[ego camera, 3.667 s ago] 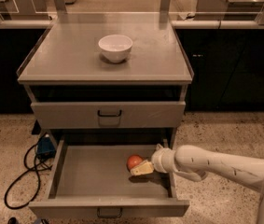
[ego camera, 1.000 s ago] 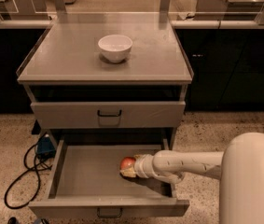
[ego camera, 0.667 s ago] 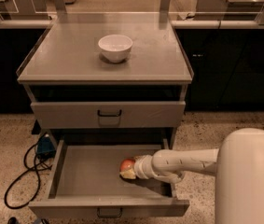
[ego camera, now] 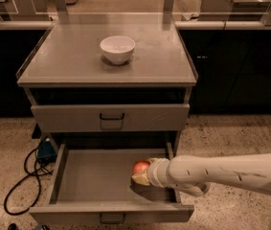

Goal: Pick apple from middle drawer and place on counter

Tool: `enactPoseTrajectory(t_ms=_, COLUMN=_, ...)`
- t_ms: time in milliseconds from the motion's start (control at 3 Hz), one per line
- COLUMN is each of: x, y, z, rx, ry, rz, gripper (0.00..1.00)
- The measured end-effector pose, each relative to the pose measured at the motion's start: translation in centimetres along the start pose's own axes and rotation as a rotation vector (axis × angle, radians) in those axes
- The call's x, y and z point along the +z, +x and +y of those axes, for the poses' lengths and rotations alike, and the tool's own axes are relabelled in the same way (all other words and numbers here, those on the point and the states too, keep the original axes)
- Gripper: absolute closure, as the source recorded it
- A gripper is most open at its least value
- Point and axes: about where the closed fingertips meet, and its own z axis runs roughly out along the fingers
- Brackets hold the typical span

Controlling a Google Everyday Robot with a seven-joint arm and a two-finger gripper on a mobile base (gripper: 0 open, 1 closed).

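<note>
My claw is at the apple in the drawer, below the counter's front-right corner; it is closed on the apple. The apple seems light, firm, smooth: keep gripping it.

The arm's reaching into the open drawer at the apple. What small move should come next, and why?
Probably a short, slow lift straight up. The gripper holds the small red-orange apple just above the floor of the open grey metal drawer, and the matte grey counter lies above.
</note>
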Motion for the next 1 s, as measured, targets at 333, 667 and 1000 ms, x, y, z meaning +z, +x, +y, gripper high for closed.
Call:
enactPoseTrajectory(t_ms=333, x=-5.8, y=-4.8, z=0.1, rx=-0.096, ry=0.026, rz=-0.093, gripper=1.00)
enactPoseTrajectory(t_ms=667, x=-7.3, y=-5.7, z=0.8, rx=-0.072, ry=0.029, rz=-0.139, gripper=1.00)
enactPoseTrajectory(t_ms=1000, x=-7.2, y=-5.6, z=0.7, rx=-0.071, ry=0.029, rz=-0.134, gripper=1.00)
